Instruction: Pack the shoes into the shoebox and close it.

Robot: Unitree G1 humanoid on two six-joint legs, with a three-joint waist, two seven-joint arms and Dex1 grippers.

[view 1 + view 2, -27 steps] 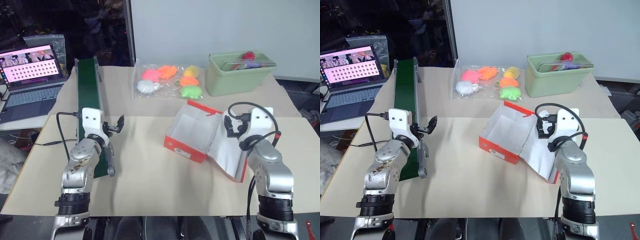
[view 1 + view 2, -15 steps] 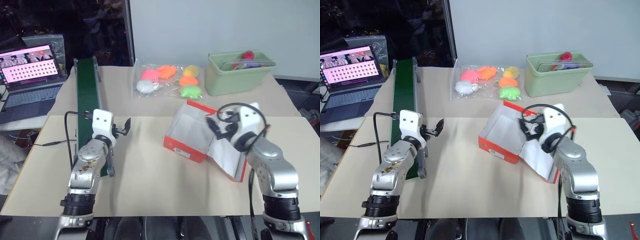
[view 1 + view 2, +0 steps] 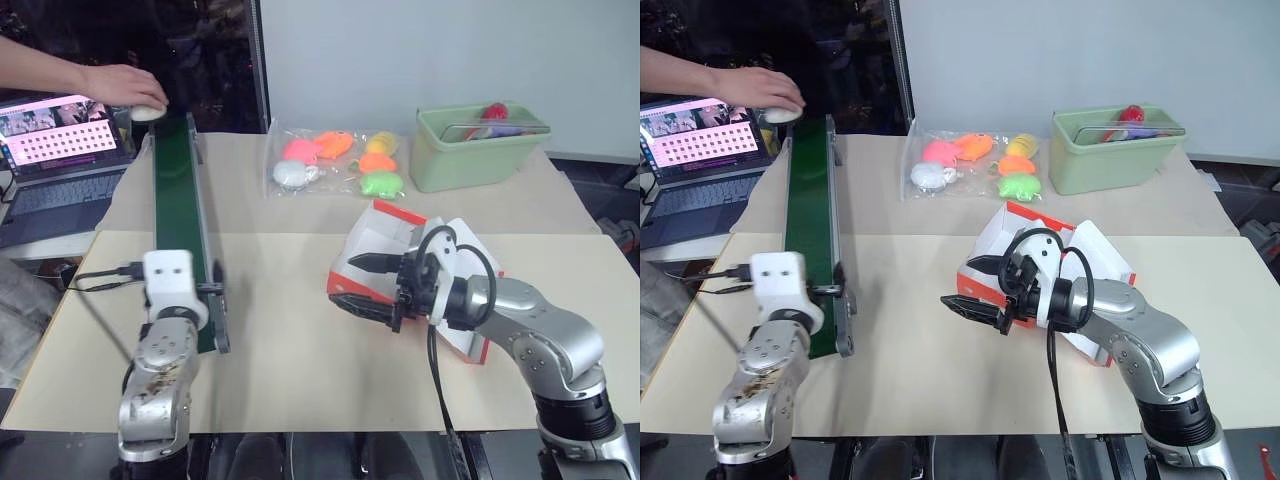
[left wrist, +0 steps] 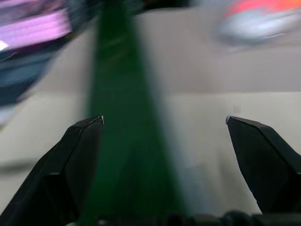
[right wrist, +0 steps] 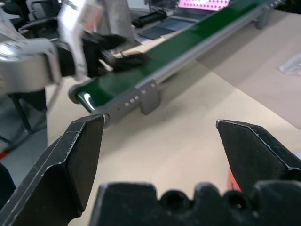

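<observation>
Left eye view: the shoebox (image 3: 385, 265) lies open on the table (image 3: 280, 370), lid flap spread toward the right arm, white inside showing and no shoe in it; it is red-orange card with a small white label on its near side, and it sits in front of the green bin (image 3: 478, 148) and the bagged toys (image 3: 335, 162); the right gripper (image 3: 367, 286) hangs in front of the box's near left corner, jaws spread wide and holding nothing, pointing leftward toward the belt (image 3: 182, 215); the left gripper (image 4: 164, 123) hangs over the belt's near part, fingers wide apart too and empty; at the belt's far end a person's hand (image 3: 118, 83) rests on a pale thing (image 3: 148, 113), perhaps a shoe, though that cannot be told; so the step in hand looks like waiting for the shoes to arrive, packing not yet begun; the next move likely calls for a gripper to meet a shoe at the belt's near end, close on it, and carry it across into the box.
</observation>
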